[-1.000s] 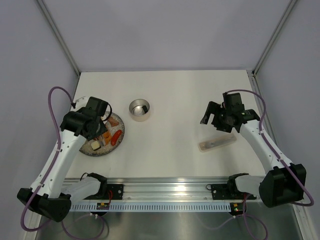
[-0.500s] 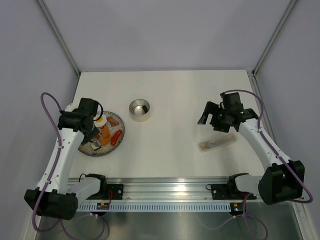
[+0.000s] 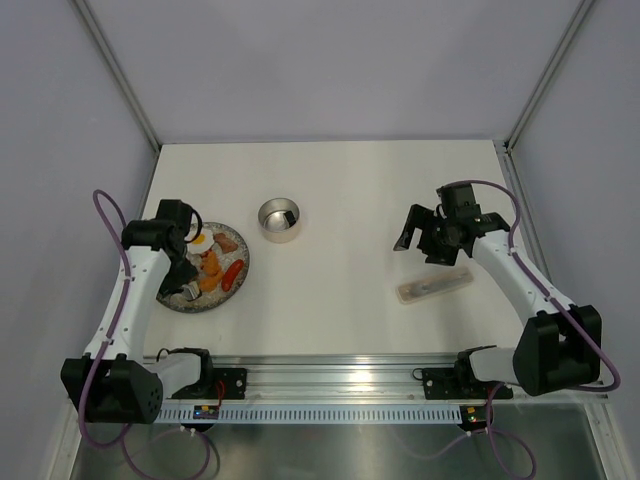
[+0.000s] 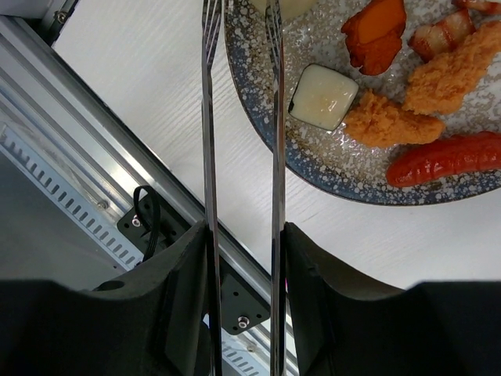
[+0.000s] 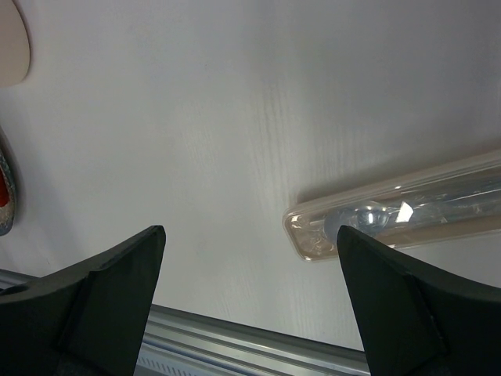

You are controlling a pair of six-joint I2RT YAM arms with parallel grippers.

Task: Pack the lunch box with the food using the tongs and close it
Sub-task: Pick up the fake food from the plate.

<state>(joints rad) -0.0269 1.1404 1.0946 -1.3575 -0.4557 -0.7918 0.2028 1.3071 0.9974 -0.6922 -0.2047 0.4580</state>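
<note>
Left gripper (image 4: pixel 244 235) clenched on tongs (image 4: pixel 208 117), arms reaching over plate (image 4: pixel 329 160) rim.
Food (image 4: pixel 391 121) on plate; lunch box (image 3: pixel 279 219) open, nearby on tabletop. Straddle white cube (image 4: pixel 323 95) w/ both tips, squeeze gently. Right gripper (image 5: pixel 249 235) released.
</note>
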